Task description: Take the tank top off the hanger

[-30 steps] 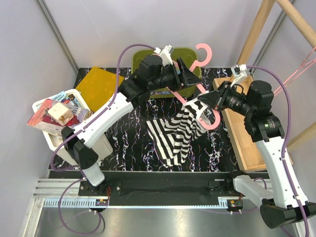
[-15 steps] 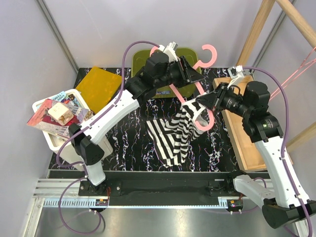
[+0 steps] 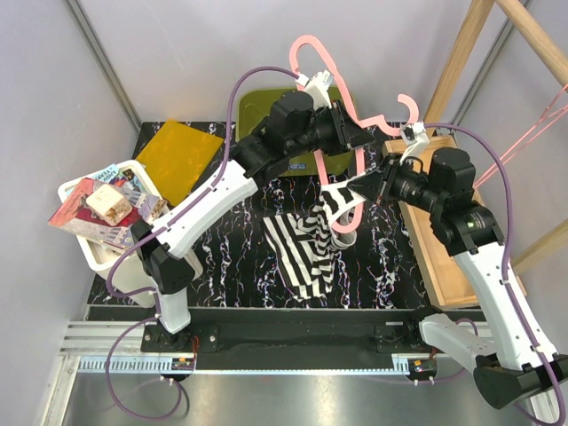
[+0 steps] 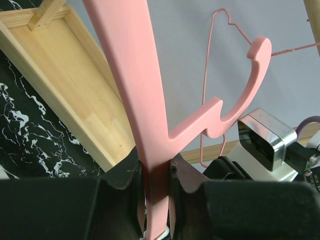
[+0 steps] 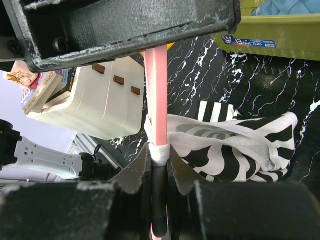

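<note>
Left pincer [image 3: 352, 135] is closed tight on the flat shaft of a pink plastic hanger [image 3: 309, 53]. In its wrist view the two black fingers [image 4: 127, 175] press the shaft [image 4: 130, 75] from both sides. Above this pincer [image 4: 155, 170] the shaft rises and the hook curls off to the right. Beyond it, to the left, lies a shallow pale wooden tray [image 4: 65, 75].

Right pincer [image 3: 359, 188] sits close beside the left one, on the side nearer the arm bases. It is clamped on the white edge of a black-and-white striped tank top [image 3: 306, 248], where the cloth wraps the hanger's thin arm. From its own camera the pink arm [image 5: 156, 90] runs straight out from the fingertips [image 5: 159, 157], with the fabric bunched at them. The rest of the tank top [image 5: 235, 145] spreads to the right of this pincer.

Seen from above, the garment hangs from the right pincer towards the bases, and its lower end lies on the black marbled tabletop [image 3: 222, 240]. One strap is on the hanger.
</note>
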